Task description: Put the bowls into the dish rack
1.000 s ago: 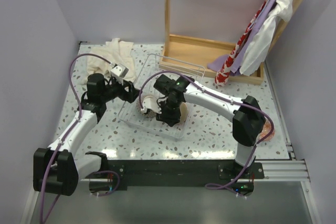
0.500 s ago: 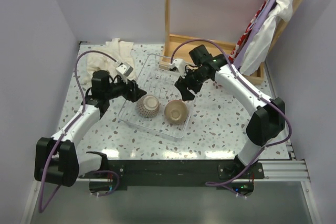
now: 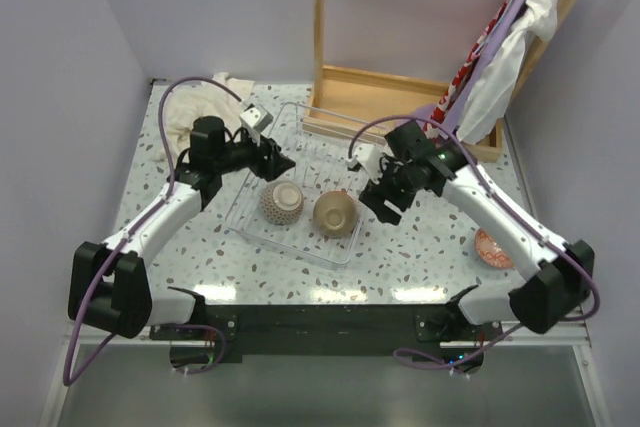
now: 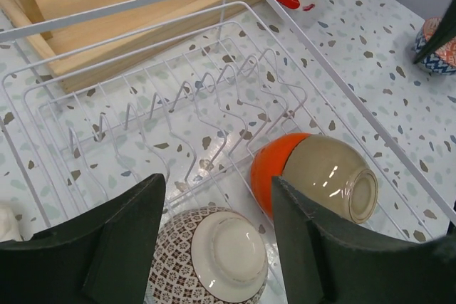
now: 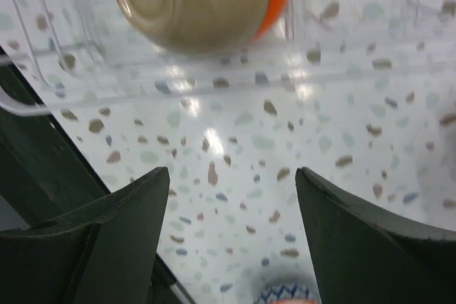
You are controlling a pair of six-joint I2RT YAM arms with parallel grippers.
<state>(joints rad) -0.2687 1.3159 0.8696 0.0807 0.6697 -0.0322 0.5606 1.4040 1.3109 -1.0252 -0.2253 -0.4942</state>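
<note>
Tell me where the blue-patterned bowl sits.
In the top view, the small blue-and-orange patterned bowl lies far right, well outside the clear wire dish rack.

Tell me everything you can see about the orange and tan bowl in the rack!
The orange and tan bowl is small, round and shiny, like glazed pottery. Its outside is tan with a bright orange band by the rim, and a pale ring foot on the bottom. It lies tipped over, bottom facing up and sideways, so the inside is hidden. It rests on the thin wires of the dish rack, near its front edge, right of a brown patterned bowl. Nothing is holding it.
</note>
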